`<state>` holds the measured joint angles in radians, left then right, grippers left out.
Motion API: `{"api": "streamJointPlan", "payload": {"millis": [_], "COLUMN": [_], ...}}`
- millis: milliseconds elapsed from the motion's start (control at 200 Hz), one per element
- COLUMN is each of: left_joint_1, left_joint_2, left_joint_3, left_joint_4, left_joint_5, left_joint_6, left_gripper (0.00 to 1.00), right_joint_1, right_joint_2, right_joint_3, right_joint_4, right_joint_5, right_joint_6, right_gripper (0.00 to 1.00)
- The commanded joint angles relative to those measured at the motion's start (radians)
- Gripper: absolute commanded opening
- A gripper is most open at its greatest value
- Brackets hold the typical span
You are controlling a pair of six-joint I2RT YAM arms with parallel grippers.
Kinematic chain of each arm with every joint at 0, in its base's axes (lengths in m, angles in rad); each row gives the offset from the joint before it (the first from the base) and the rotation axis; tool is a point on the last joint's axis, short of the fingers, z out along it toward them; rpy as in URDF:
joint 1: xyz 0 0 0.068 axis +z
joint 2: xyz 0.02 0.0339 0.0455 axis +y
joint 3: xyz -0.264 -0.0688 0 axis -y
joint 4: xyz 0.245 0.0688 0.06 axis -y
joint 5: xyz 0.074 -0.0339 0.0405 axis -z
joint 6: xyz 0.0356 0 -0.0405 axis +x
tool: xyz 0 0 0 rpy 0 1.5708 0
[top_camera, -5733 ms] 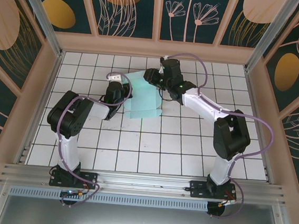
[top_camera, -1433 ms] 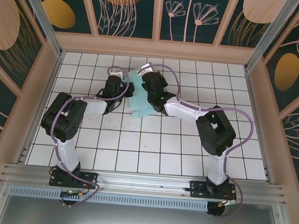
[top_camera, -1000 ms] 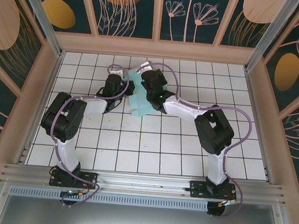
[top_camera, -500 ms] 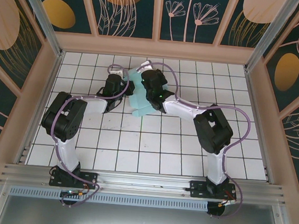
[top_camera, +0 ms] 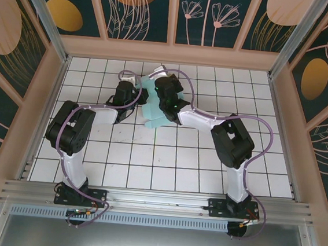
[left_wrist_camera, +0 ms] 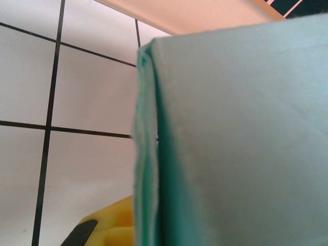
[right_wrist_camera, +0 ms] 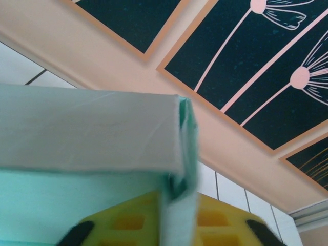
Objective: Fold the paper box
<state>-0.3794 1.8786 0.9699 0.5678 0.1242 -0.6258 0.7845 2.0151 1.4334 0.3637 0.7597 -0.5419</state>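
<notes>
Since the box [top_camera: 153,111] sits at the far middle of the table [top_camera: 166,164], partly raised between the two grippers, the step in hand looks like closing up a side wall. From the left wrist, a doubled card edge [left_wrist_camera: 146,154] runs upright beside a broad teal panel, its layers slightly parted near the top. From the right wrist, a corner [right_wrist_camera: 179,110] shows where a paler panel meets a narrow wall, and the layers there do not sit flush either.

The left gripper [top_camera: 136,96] is clenched on the box's left side, with one yellow pad [left_wrist_camera: 110,228] just beside the card. The right gripper [top_camera: 162,91] straddles the narrow wall, with yellow on both sides of it, but whether it pinches cannot be told.

Doing this well probably means the left acts as an anchor while the right presses the loose layer flat along the crease, in a slow stroke rather than a squeeze at one spot. Thin card buckles easily, so pulling sideways against the anchor risks a crumpled corner or a dragged box.
</notes>
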Motion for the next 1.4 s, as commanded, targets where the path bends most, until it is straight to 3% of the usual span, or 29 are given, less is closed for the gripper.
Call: {"api": "streamJointPlan", "payload": {"millis": [0,75,155,275,385,450,665,1000,1236,1396], "left_joint_1": [-0.024,-0.024,-0.025,-0.024,-0.024,-0.024,-0.024,-0.024,-0.024,-0.024], "left_joint_2": [-0.004,-0.005,-0.004,0.011,0.020,0.025,0.034,0.031,0.082,0.108], "left_joint_3": [0.030,0.029,0.034,0.079,0.121,0.141,0.199,0.314,0.502,0.571], "left_joint_4": [0.060,0.058,0.049,-0.046,-0.122,-0.157,-0.265,-0.513,-0.905,-1.148], "left_joint_5": [0.084,0.083,0.083,0.062,0.051,0.046,0.038,-0.005,-0.007,-0.083], "left_joint_6": [0.033,0.032,0.024,0.004,-0.007,-0.011,0.021,0.181,0.387,0.505], "left_gripper": [0.00,0.00,0.00,0.00,0.00,0.00,0.00,0.00,0.00,0.00], "right_joint_1": [0.019,0.019,0.019,0.018,0.007,0.000,-0.047,-0.232,-0.319,-0.352], "right_joint_2": [0.034,0.030,0.007,-0.069,-0.139,-0.190,-0.369,-0.593,-0.637,-0.647], "right_joint_3": [-0.010,-0.014,-0.025,-0.066,-0.102,-0.143,-0.271,-0.459,-0.520,-0.551], "right_joint_4": [0.043,0.044,0.028,-0.023,-0.100,-0.102,-0.075,0.020,0.036,0.050], "right_joint_5": [-0.010,-0.010,-0.032,-0.140,-0.247,-0.301,-0.436,-0.847,-0.888,-0.900], "right_joint_6": [-0.024,-0.020,0.003,0.062,0.125,0.157,0.283,0.633,0.662,0.664], "right_gripper": [0.23,0.24,0.31,0.52,0.78,0.85,0.88,0.87,0.86,0.85]}}
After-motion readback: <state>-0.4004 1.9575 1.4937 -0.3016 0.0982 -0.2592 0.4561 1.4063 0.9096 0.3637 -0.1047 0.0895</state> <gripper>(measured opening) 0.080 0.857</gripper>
